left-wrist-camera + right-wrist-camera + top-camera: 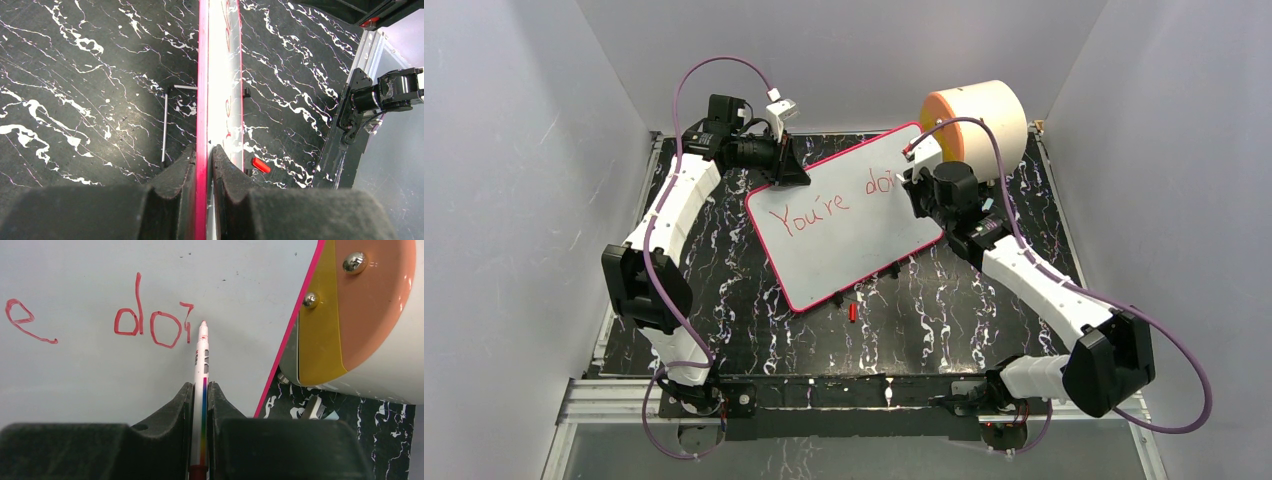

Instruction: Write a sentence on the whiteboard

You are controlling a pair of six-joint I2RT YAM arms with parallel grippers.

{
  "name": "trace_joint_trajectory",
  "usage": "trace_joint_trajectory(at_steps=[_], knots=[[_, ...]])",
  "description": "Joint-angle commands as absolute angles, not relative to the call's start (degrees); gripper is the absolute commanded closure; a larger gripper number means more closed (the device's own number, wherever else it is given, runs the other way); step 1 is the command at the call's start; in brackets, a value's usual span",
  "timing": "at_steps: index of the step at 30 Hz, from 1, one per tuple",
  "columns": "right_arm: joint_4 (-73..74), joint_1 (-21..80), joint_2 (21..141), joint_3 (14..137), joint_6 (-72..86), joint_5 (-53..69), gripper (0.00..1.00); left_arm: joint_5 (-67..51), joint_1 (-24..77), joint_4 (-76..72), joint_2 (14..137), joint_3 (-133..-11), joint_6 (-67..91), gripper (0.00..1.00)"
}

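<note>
the whiteboard (854,225) is in the middle of the black marbled desk (944,310), turned at an angle, with its far right corner close to the cream cylinder (984,120) with the orange face. the left gripper (204,150) is closed on the pink frame at the far left edge of the board, one finger on each side. the right gripper (200,385) is closed on a white marker (201,360), which points away from the wrist to the white face. the sentence (824,205) is in red letters and reads "you're doi", so it is not yet complete. the marker tip is just to the right of the last stroke. a small red cap (852,312) lies on the desk near the front edge of the board.
</note>
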State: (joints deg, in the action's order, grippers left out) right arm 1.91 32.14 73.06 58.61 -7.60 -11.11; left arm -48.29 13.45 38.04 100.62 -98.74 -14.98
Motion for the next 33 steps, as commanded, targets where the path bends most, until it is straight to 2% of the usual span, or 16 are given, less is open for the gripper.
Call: trace_joint_trajectory(at_steps=[1, 19, 33], knots=[[-2.49, 31.52, 73.88, 61.17, -6.87, -10.48, 1.00, -45.24, 16.87, 45.88, 102.82, -96.97, -18.37, 1.00], [3.98, 31.25, 73.47, 59.40, -6.21, -9.59, 1.00, -45.13, 16.96, 45.83, 102.83, -97.02, -18.37, 1.00], [2.04, 31.25, 73.07, 58.78, -5.89, -9.58, 1.00, -45.09, 17.10, 45.83, 102.92, -96.86, -18.37, 1.00]])
